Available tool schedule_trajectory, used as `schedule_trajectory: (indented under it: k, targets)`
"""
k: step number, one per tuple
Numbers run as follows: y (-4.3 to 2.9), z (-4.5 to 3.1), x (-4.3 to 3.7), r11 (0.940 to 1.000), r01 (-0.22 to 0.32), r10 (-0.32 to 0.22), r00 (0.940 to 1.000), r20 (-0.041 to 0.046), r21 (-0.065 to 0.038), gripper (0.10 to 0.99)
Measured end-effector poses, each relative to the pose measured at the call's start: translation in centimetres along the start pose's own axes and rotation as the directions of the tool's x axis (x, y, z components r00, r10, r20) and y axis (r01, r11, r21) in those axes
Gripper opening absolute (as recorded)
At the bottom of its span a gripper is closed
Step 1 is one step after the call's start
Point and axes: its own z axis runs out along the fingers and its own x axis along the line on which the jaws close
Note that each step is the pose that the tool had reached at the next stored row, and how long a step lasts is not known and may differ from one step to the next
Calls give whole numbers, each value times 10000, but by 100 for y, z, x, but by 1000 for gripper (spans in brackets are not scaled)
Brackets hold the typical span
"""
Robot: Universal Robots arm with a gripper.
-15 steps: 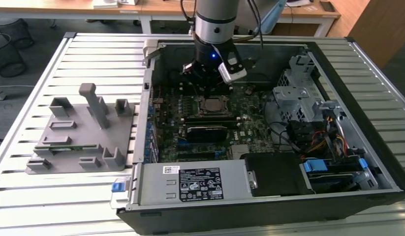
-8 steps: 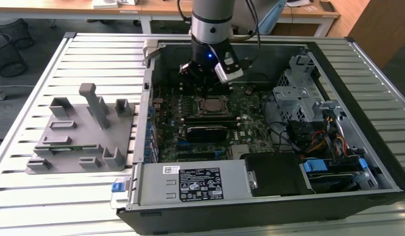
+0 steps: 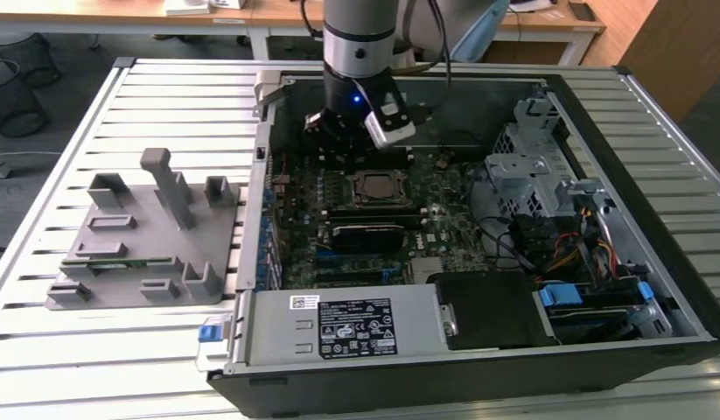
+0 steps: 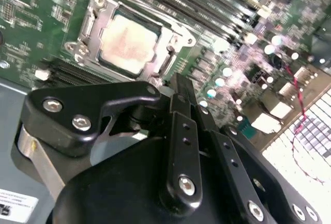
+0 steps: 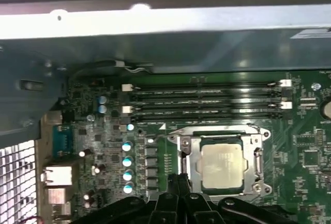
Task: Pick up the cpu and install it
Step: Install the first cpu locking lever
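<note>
I've got the cpu [image 5: 222, 165] sitting in the motherboard socket [image 5: 257, 158], metal top facing up, framed by the socket's silver bracket; same thing in the second wrist view, cpu [image 4: 128, 43] flat inside the socket [image 4: 170, 48]. In the exterior view the cpu [image 3: 373, 185] is near the middle of the motherboard [image 3: 447, 188], inside the open PC case [image 3: 593, 114] that lies on the slatted counter [image 3: 161, 96].

Gripper [image 5: 181, 182] is above the board just beside the socket, not touching the cpu. Fingers [image 5: 177, 185] look pressed together in the first wrist view, nothing between them. In the exterior view the gripper [image 3: 362, 144] hangs over the board on the far side of the socket.

RAM slots [image 5: 207, 100] lie just beside the socket. The grey fixture block [image 3: 150, 236] with upright posts stands on the counter outside the case, toward the exterior view's left, well apart from the gripper.
</note>
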Motion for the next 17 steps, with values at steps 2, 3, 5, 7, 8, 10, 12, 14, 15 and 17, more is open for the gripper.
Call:
schedule_trajectory:
  k: [2,3,5,7,8,10,12,14,15,17]
  targets:
    - [-1,-25,22,10000,2,-2,10000,1,-22,106]
    - [-1,-43,34,10000,2,-2,10000,2,-41,106]
    - [-2,-67,63,10000,3,-3,10000,6,-89,106]
    - [-4,-72,111,9999,3,-3,10000,19,-137,106]
    - [-5,-73,135,9999,3,-3,10000,22,-164,106]
    - [-5,-73,169,9998,4,-4,10000,23,-214,106]
    - [-1,-74,190,9997,6,-5,10000,21,-244,106]
    - [12,-75,204,9997,5,-4,10000,22,-261,106]
    - [23,-76,210,9997,5,-4,10000,21,-262,106]
    - [49,-77,216,9997,5,-4,10000,21,-264,106]
